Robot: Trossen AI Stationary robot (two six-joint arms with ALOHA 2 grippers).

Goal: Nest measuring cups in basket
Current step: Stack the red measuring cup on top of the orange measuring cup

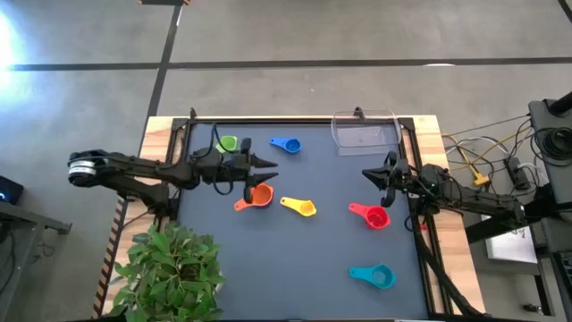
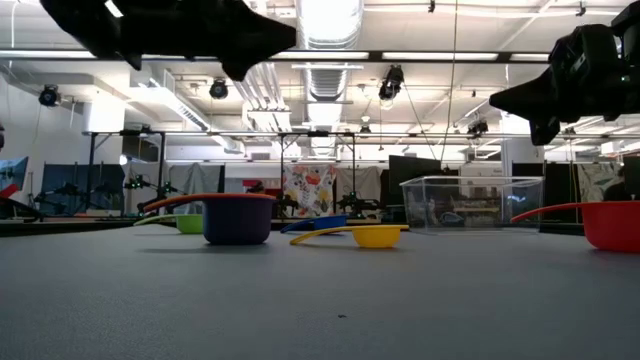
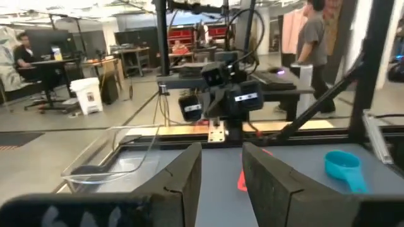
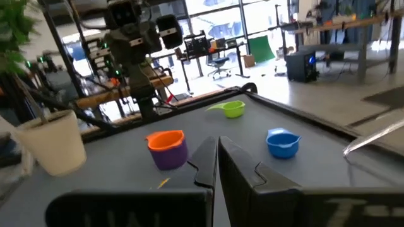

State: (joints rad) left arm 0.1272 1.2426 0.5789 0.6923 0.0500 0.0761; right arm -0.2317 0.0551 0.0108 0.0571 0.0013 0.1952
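On the dark grey table mat (image 1: 313, 250), before a workshop room, lie seven small plastic measuring cups; orange (image 1: 259, 196) nests in purple (image 4: 169, 157). The clear basket (image 1: 365, 132) stands empty at the far edge. Left gripper (image 1: 268, 165) hovers slightly parted, right gripper (image 1: 368, 176) clenched, both empty.

The left gripper (image 1: 268, 166) hangs above the orange cup (image 1: 258, 196); green (image 1: 228, 143), blue (image 1: 288, 145), yellow (image 1: 302, 207), red (image 1: 374, 215) and teal (image 1: 375, 275) cups lie scattered outside the basket (image 1: 365, 131).

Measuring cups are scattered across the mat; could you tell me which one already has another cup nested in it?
The purple cup, beside the left gripper: the orange cup sits inside it. The others lie singly.
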